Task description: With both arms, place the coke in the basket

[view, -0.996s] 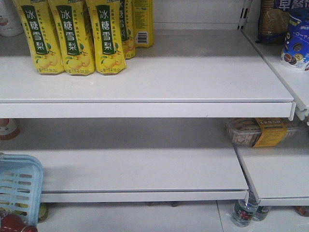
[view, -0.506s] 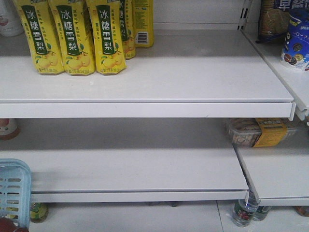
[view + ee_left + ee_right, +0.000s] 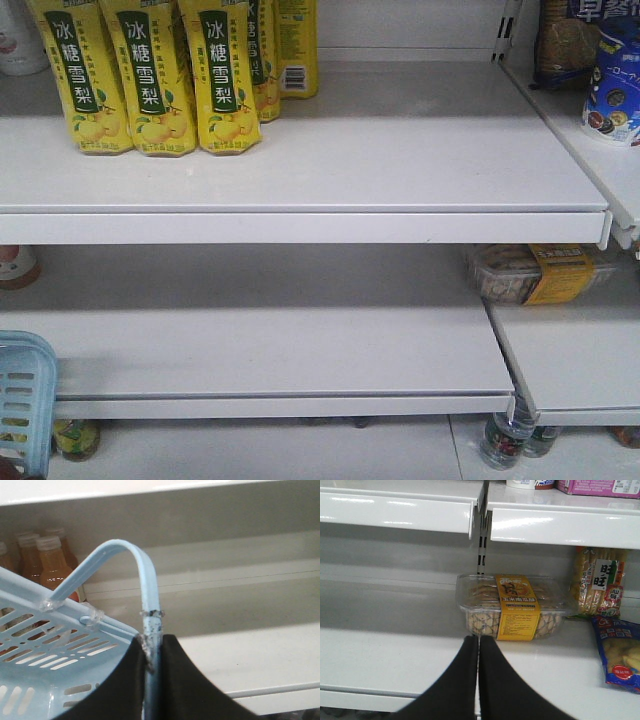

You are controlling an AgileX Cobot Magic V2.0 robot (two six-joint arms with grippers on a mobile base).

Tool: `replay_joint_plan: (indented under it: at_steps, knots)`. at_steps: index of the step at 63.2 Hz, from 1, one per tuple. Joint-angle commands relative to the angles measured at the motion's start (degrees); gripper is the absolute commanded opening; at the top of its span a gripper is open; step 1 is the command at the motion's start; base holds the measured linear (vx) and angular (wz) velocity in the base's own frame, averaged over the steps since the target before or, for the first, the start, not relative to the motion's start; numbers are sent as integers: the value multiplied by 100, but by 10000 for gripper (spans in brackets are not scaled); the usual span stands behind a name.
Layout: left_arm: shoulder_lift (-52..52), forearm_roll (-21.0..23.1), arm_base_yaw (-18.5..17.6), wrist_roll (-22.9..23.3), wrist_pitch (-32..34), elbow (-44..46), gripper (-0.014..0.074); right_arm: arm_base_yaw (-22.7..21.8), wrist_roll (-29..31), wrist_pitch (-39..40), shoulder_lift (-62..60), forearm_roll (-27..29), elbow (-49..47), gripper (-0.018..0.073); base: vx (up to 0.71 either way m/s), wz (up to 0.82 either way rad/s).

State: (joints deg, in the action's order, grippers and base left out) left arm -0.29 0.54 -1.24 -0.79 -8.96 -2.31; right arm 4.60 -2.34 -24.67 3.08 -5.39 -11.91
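Change since earlier: basket (image 3: 22, 400) has slid further left in the front view; only its right end now shows at the lower left edge, and the red shape seen low inside it before is nearly out of frame.
Basket: pale blue, slotted sides, near the left end of the lower shelf (image 3: 300, 350); in the left wrist view it hangs tilted, with capped bottles of amber drink (image 3: 47, 565) behind it on the far left.
Left gripper (image 3: 152, 680): jaws pinched narrow on the basket handle (image 3: 148, 605), whose blue bar runs up between the black fingers (image 3: 125, 685) and arches over to the rim.
Coke: not visible in any current view; whether it already lies in the basket cannot be told.
Upper shelf: yellow pear-drink cartons (image 3: 150, 80) stand at the far left; nothing there is red.
Right gripper (image 3: 478, 645): fingers pressed together with nothing between them, pointing at a clear tray of snacks with a yellow label (image 3: 515, 607) on the right-hand shelf.
Step in hand: judged as the left arm carrying the basket by its handle, the right arm idle.
Next move calls for: keeping a firm grip so the tilted basket does not swing, and bringing the basket's inside into view to check for the coke.
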Motion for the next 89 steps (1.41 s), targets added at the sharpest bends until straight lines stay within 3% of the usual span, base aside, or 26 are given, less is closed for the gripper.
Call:
replay_joint_plan:
  at_steps: [1,38,89]
  knots:
    - [-140,-136,-5,-103,1011,3,-6,-29,23,436,119,-44,-130,-9,0,0]
    - [-140,-54,-5,163,1006,3,-6,-29,23,436,119,-44,-130,-9,0,0]
    - [-127,-54,-5,156,960,43,-6,-29,23,436,119,-44,-130,-9,0,0]
